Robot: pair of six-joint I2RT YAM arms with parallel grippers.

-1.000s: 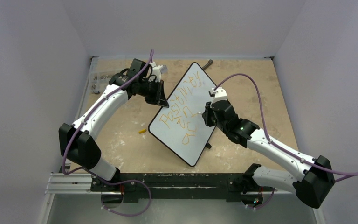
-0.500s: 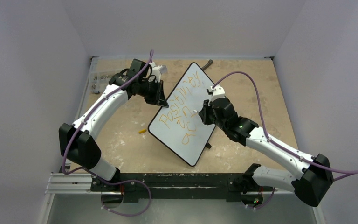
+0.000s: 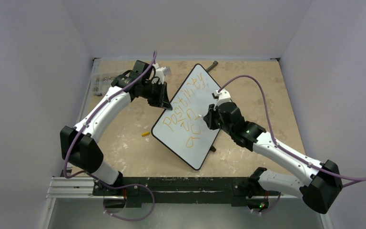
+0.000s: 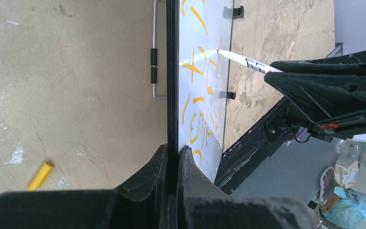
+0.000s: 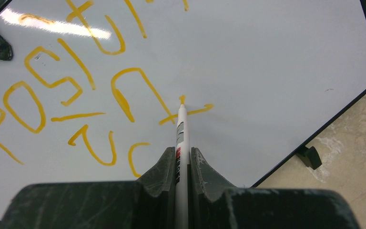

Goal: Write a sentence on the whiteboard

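white marker point(image 5: 181, 136), clamped in right gripper point(image 5: 183, 152), edged leftward; left gripper point(image 4: 172, 151) still clamps whiteboard point(image 5: 276, 52).

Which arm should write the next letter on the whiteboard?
The right one. The right gripper is shut on the marker, tip at an orange stroke. The left gripper is busy pinching the edge of the whiteboard.

Pale plain walls point(image 3: 28, 57), worn mottled tan tabletop point(image 3: 276, 95), grey floor point(image 3: 195, 218) below, even light

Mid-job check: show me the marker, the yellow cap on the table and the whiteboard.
marker point(image 5: 181, 129): right wrist view, white barrel.
yellow cap point(image 4: 40, 175): left wrist view, its middle.
whiteboard point(image 5: 290, 71): right wrist view, bare white face.
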